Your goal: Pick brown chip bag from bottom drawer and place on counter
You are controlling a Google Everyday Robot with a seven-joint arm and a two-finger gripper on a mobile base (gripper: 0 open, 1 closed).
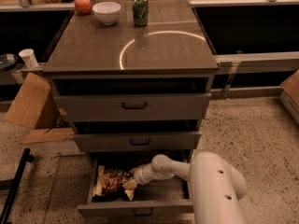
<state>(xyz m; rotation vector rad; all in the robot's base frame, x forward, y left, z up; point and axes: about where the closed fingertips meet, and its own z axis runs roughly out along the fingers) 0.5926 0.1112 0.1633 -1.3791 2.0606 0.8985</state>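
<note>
The bottom drawer (135, 208) is pulled open under two shallower grey drawers. The brown chip bag (108, 182), dark with tan edges, lies in the left part of the drawer. My white arm reaches in from the lower right, and my gripper (128, 183) is down at the bag's right edge, touching it. The counter (93, 50) is the glossy grey-brown top above, with a bright ring of reflected light.
On the counter's far edge stand a red apple (82, 5), a white bowl (106, 12) and a green can (140, 10). A cardboard box (30, 101) leans at the cabinet's left. A paper cup (29, 58) stands on the left ledge. A dark pole (14, 185) is at lower left.
</note>
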